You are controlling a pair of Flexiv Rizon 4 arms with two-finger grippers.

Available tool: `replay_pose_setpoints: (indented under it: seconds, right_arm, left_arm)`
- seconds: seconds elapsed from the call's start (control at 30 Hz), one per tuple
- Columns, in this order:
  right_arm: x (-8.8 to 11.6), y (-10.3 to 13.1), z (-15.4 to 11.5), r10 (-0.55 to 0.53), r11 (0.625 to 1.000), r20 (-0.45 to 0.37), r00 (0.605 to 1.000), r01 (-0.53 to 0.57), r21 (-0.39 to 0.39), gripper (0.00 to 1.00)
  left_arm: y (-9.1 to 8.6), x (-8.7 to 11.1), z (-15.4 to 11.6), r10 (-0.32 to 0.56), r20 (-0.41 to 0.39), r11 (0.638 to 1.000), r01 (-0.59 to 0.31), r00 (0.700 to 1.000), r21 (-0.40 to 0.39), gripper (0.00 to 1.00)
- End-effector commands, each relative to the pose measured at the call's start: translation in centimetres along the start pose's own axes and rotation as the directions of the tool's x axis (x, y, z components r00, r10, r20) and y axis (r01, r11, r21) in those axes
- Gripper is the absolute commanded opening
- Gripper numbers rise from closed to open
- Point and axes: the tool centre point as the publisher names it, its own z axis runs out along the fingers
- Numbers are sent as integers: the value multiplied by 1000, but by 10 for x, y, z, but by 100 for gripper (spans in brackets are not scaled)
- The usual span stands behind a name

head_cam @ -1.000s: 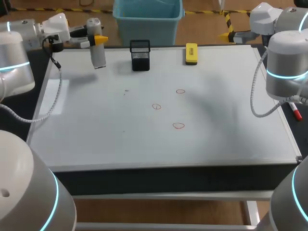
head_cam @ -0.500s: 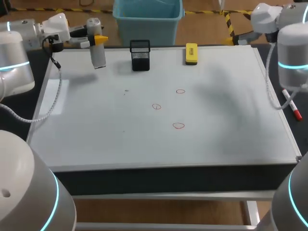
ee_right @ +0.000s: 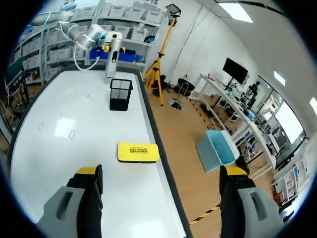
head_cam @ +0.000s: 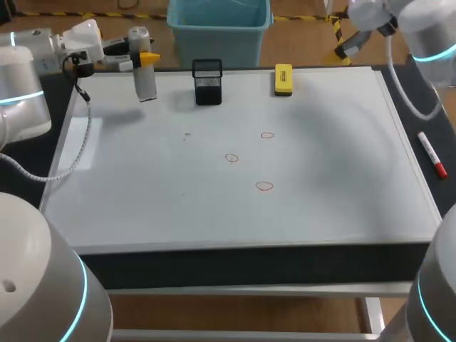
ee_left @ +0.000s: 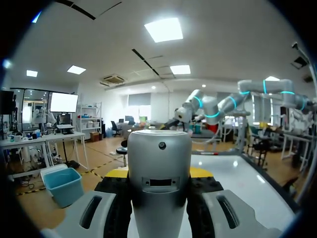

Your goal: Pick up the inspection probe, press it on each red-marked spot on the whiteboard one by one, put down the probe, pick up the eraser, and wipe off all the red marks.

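One probe (head_cam: 145, 84), stiff, smooth, probably light, sits pinched near its top in my left gripper (head_cam: 147, 58), upper left; right gripper (ee_right: 161, 172) spread.

The whiteboard (head_cam: 142, 199) carries a black mesh cup (head_cam: 208, 82), a yellow eraser (head_cam: 283, 79) and three red marks (head_cam: 264, 186); a marker (head_cam: 432, 154) lies beside it.

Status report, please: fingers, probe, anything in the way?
Left fingers shut on probe, far-left corner. Right fingers open, eraser ahead. Three red marks unwiped; black holder beside probe, not blocking.
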Motion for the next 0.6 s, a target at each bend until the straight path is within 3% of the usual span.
replay_pose_setpoints:
  seconds: [0.03,0.23,0.37,0.47,0.53,0.6]
  right_arm:
    - [-8,11,21,-252,891,-494,832,399,218,100]
    - [1,14,39,-379,772,-592,711,596,221,100]
    - [8,12,49,-449,668,-653,610,714,209,100]
    - [12,8,56,-491,556,-698,521,804,209,100]
    - [11,5,60,-535,428,-715,450,874,230,100]
    - [9,3,63,-557,355,-718,417,901,248,100]
  left_arm:
    - [0,0,0,1,-1,1000,-1,1000,1,0]
    - [0,0,0,1,-1,1000,-1,1000,1,0]
    - [0,0,0,1,-1,1000,-1,1000,1,0]
    - [0,0,0,1,-1,1000,-1,1000,1,0]
    - [0,0,0,1,-1,1000,-1,1000,1,0]
    - [0,0,0,1,-1,1000,-1,1000,1,0]
